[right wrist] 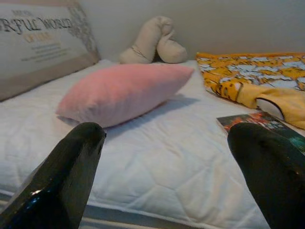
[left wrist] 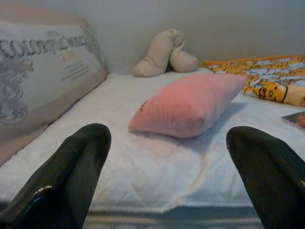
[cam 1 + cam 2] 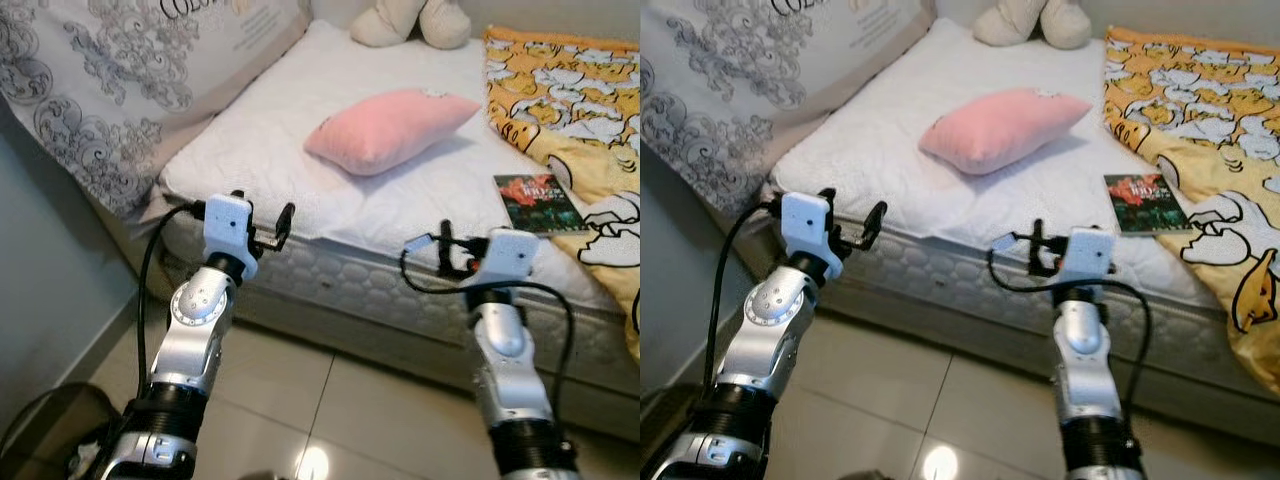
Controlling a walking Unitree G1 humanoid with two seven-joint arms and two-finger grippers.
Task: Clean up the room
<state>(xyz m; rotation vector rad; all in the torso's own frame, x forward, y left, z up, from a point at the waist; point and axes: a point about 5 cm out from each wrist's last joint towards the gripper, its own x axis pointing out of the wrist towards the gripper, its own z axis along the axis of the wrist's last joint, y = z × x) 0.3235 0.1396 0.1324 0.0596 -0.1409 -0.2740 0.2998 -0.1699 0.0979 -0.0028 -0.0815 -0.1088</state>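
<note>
A pink pillow lies in the middle of the white mattress. A dark-covered book rests near the bed's front edge, beside a rumpled yellow cartoon blanket. A beige plush toy sits at the far wall. My left gripper is held up before the mattress edge, open and holding nothing. My right gripper hovers at the same height further right, also open, short of the book. The wrist views look between the black fingers at the pillow.
A large grey patterned cushion leans at the bed's left end against the wall. Pale floor tiles run between me and the bed. A dark rounded object sits low at my left.
</note>
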